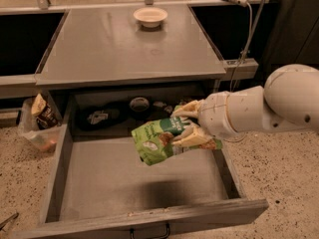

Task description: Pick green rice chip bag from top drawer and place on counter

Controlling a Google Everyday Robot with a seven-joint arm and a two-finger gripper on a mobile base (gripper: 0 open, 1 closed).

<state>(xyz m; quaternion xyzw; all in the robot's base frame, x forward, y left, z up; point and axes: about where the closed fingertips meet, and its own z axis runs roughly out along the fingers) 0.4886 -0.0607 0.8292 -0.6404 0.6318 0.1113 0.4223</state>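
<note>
My gripper (185, 124) comes in from the right on a white arm and is shut on the green rice chip bag (154, 140). The bag is bright green with a darker patch and hangs tilted in the air above the floor of the open top drawer (124, 183), near its back right part. A shadow lies on the drawer floor beneath it. The counter (129, 44) is the flat grey top just behind and above the drawer.
A white bowl (150, 16) stands at the back of the counter. Dark objects (99, 116) lie in the recess behind the drawer. A brown-and-yellow snack bag (42, 111) sits in a bin on the left. A cable (247, 29) hangs at the right. Speckled floor surrounds.
</note>
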